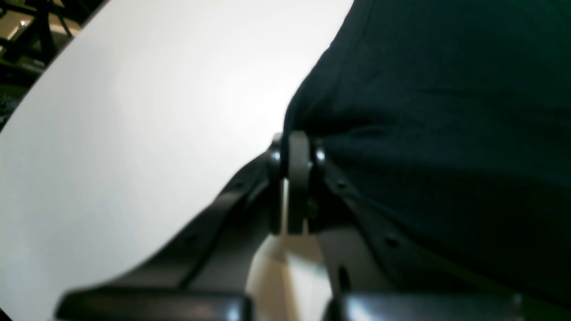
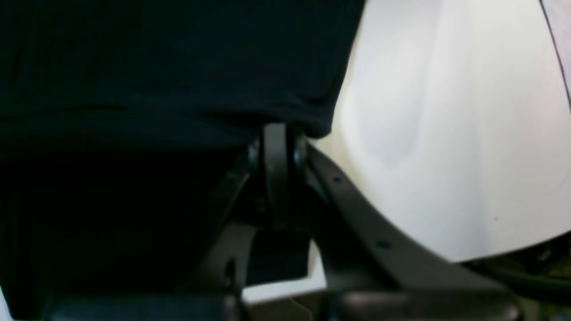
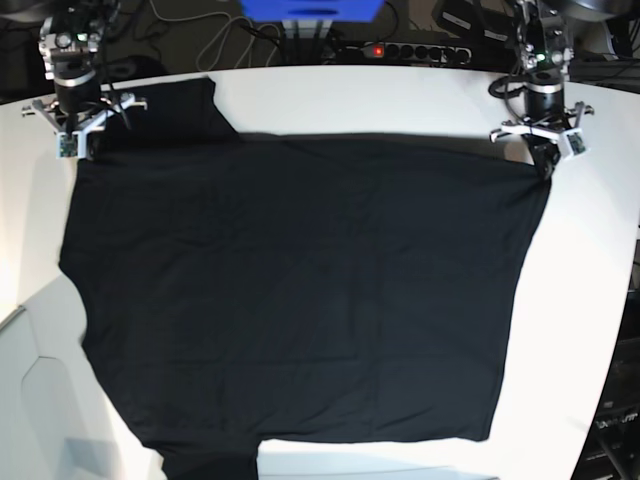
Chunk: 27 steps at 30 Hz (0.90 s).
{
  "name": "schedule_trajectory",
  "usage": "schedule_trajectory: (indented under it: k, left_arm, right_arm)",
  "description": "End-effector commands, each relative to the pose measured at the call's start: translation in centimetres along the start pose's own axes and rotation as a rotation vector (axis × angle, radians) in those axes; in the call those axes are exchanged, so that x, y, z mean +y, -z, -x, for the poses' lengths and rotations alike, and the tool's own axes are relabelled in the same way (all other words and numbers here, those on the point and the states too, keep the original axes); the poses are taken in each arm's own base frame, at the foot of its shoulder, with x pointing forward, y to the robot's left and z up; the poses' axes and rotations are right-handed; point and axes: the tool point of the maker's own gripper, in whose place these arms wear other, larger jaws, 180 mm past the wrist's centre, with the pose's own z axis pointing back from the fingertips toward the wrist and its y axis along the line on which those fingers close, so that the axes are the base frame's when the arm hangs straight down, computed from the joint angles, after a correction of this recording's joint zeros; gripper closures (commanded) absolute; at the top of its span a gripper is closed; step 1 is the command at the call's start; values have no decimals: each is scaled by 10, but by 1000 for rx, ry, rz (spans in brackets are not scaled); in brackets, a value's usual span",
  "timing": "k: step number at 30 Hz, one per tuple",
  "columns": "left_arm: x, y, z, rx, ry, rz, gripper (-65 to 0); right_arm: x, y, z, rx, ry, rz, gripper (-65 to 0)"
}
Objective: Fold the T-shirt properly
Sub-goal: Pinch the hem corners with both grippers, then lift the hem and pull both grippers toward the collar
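The black T-shirt [image 3: 300, 290] lies spread on the white table [image 3: 400, 100], its far edge held up between my grippers, with no print showing. My left gripper [image 3: 546, 168] stands at the shirt's far right corner, in the left wrist view its fingers [image 1: 298, 151] pressed together on the cloth edge [image 1: 446, 111]. My right gripper [image 3: 72, 150] is at the far left corner beside a sleeve [image 3: 185, 105]. In the right wrist view its fingers [image 2: 275, 142] are closed with the shoulder of the T-shirt [image 2: 156, 67] between their tips.
A power strip with a red light [image 3: 400, 50], cables and a blue box [image 3: 310, 10] sit behind the table. The table's rounded edge runs down the right side [image 3: 610, 330]. The other sleeve [image 3: 205, 465] reaches the near edge.
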Motion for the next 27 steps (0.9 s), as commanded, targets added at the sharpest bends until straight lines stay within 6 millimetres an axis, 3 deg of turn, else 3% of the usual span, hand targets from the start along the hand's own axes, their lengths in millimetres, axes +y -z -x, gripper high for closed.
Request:
schedule_trajectory:
  k: [1, 6, 15, 24, 27]
  left_arm:
    - [1, 1, -18, -57, 17, 2, -1]
    - [-4, 12, -35, -105, 2, 7, -1]
    - [-20, 49, -82, -197, -53, 20, -1]
    - [-47, 89, -141, -201, -127, 62, -1]
    - [-51, 100, -152, -199, -147, 67, -1]
  right_arm:
    - [-4, 0, -16, -56, -12, 7, 0]
    - [-6, 10, -42, -125, 2, 18, 0]
    - [-14, 35, -113, -295, 30, 37, 0]
    - [-16, 90, -162, -348, 30, -12, 0]
    - [-18, 107, -175, -351, 39, -24, 0]
